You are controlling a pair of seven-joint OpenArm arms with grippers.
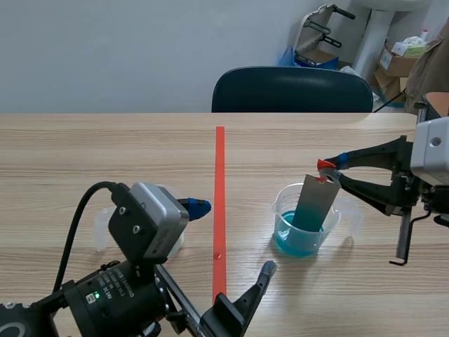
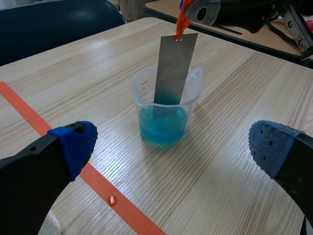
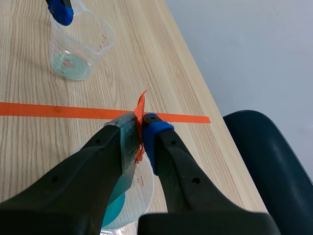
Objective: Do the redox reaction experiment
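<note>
Metal strip (image 1: 314, 203) near upright in beaker (image 1: 280, 210) of blue liquid (image 1: 298, 243), top tilted toward right gripper (image 1: 328, 169) pinching it, apparently by its orange tag (image 1: 325, 164), left gripper (image 2: 173, 145) low nearby, fingers spread wide.

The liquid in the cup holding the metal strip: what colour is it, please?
Turquoise blue liquid, best seen in the left wrist view.

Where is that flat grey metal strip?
Scene view: the strip dips into the clear beaker of blue liquid right of the tape line, hanging from the right gripper.
</note>
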